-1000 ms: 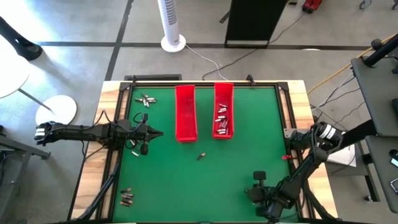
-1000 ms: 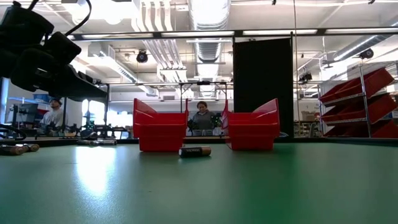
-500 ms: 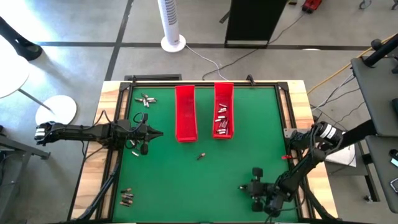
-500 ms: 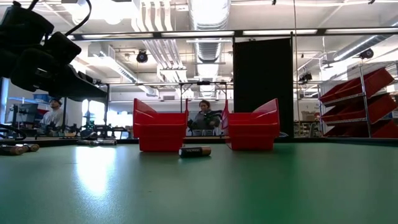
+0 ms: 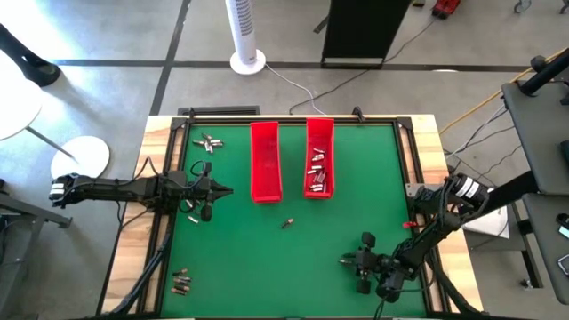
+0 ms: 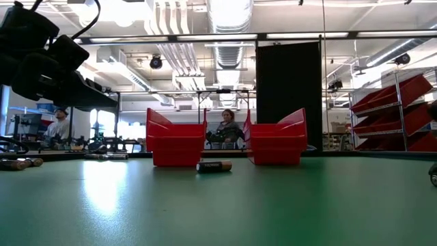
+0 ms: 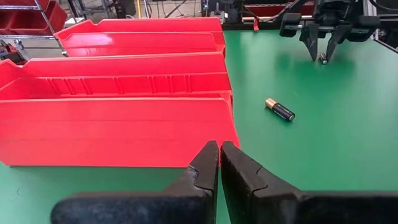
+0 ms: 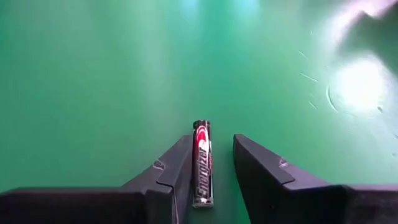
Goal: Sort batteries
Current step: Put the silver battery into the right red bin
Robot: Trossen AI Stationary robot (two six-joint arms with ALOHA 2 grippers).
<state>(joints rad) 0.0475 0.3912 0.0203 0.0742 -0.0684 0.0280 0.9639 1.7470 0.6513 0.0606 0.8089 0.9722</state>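
Observation:
My right gripper [image 5: 347, 260] hovers low over the green mat near the table's near right part, part open around a black, red and silver battery [image 8: 201, 163]. The left wrist view shows it farther off [image 7: 323, 55], fingers pointing down. My left gripper [image 5: 222, 189] is shut and empty, level beside the left red tray [image 5: 265, 162]. The right red tray [image 5: 319, 169] holds several silvery batteries [image 5: 317, 173]. One dark, gold-ended battery [image 5: 287, 222] lies on its side on the mat, in front of the trays. My right gripper has the battery lengthwise between its two fingers, lying along the inner side of one finger [image 8: 180, 163]. The fingers come from above, pointing down. The battery's free end [image 8: 201, 126] sticks out just past the fingertips. A gap shows between it and the other finger.
Loose batteries lie in groups near the far left corner [image 5: 208, 142], by my left gripper [image 5: 191, 210] and at the near left corner [image 5: 181, 282]. Bare green mat [image 5: 267, 267] spreads between the trays and the near edge. A person sits beyond the table [image 6: 227, 128].
My right gripper has moved toward the table's left, a little toward the far edge, and its tip has come in at the low view's right edge. My left arm has kept still.

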